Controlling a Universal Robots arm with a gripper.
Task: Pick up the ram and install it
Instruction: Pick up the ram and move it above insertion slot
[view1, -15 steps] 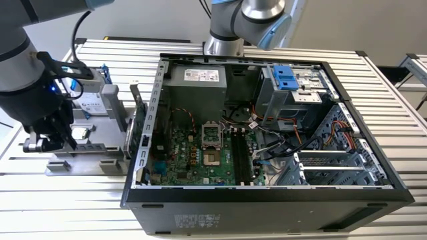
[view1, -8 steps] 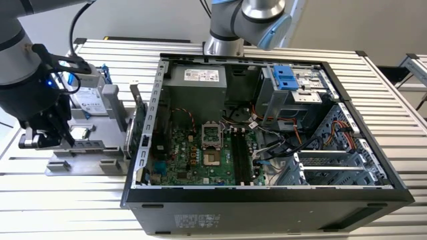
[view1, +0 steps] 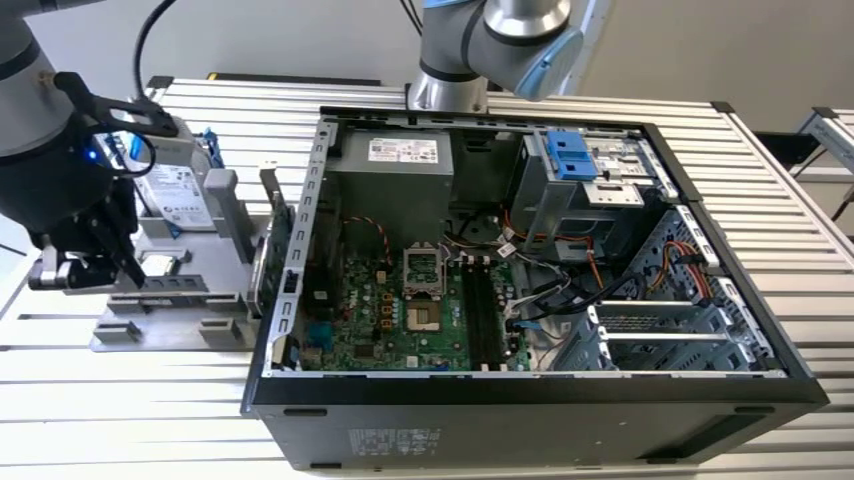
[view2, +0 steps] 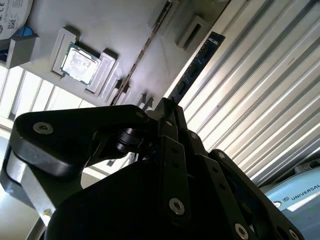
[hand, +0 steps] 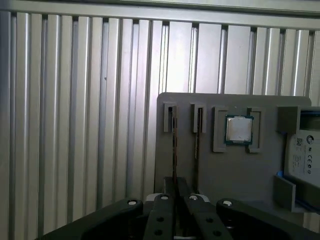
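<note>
1. Ram (hand: 174, 145) is held on its long edge above the outermost slot of a grey holder (hand: 235, 175), just beside the holder's rim. In the second wrist view it shows as a dark blue strip (view2: 197, 62).
2. Its long axis lies level and runs parallel to the ribs of the slatted metal worktop (hand: 75, 125). Both ends are clear of the slot blocks.
3. The claw (hand: 175, 186) is drawn narrow, pinching the ram's upper edge, with the stick lifted clear of the holder.
4. A second thin board edge (hand: 197, 145) stands in the next slot, parallel to the ram. Beyond it a processor chip (hand: 239, 129) lies in its recess, and a labelled hard drive (hand: 304, 155) sits further along.
5. In the exterior view the arm (view1: 40, 150) hangs over the holder at the exterior view's left, beside an open computer case (view1: 534, 392) whose motherboard (view1: 387, 310) shows long black slots (view1: 481, 310)
</note>
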